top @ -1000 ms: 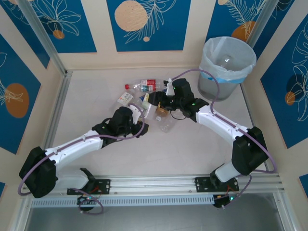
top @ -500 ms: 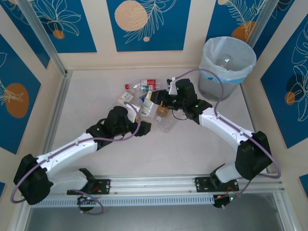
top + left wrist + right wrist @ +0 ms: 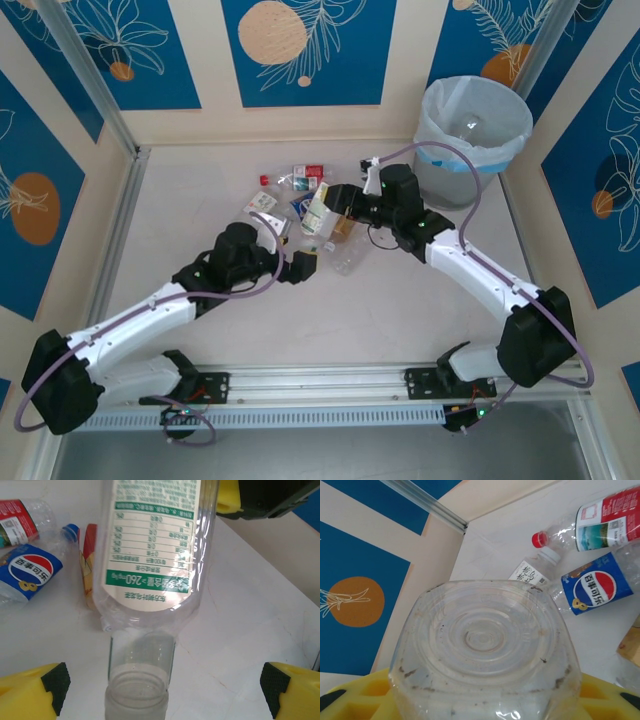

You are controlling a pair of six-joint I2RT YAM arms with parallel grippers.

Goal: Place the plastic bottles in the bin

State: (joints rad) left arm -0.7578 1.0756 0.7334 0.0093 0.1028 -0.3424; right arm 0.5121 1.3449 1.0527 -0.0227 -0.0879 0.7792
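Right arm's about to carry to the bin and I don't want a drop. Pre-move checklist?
1. Right gripper jaws shut on the green-label bottle: ok.
2. Left gripper jaws open: ok.
3. Left gripper clear of the bottle: not ok, its neck lies between the left fingers.
4. Bin upright, mouth open: ok.
5. Right arm's purple cable clear of the bin rim: cannot tell.
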